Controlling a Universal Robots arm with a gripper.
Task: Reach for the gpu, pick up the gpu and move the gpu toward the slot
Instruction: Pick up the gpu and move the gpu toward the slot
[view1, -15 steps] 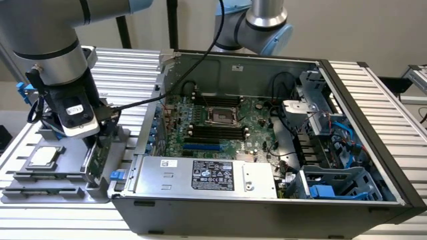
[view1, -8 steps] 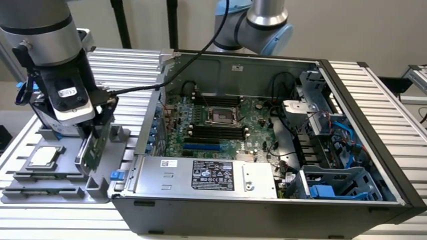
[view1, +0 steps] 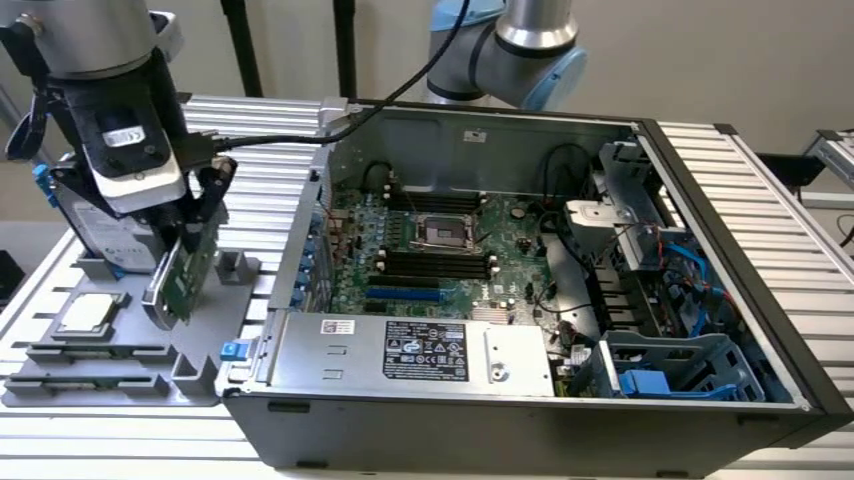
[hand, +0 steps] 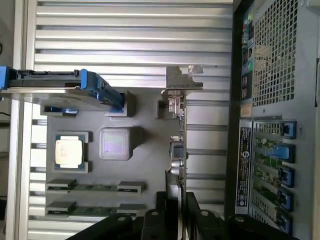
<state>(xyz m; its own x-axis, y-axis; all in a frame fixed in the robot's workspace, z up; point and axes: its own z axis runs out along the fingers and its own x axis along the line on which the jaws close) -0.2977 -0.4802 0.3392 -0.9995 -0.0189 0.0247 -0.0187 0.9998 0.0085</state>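
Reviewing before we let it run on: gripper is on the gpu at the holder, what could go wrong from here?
1. The gripper pinches the gpu only at its thin top edge, so the card could tilt or slip.
2. The hard drive stands right beside it in the grey holder; a sideways swing might clip it.
3. The computer case wall lies between holder and motherboard; a low path could strike it.

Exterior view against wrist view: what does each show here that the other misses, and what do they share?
Exterior view alone: the motherboard inside the open computer case, and the arm's body above the gripper. Wrist view alone: the case's perforated rear panel with its blue slot clips, and the gpu's silver bracket seen edge-on. Both: the gpu standing between the gripper's fingers, the grey holder tray, the processor chip and the blue-framed hard drive.
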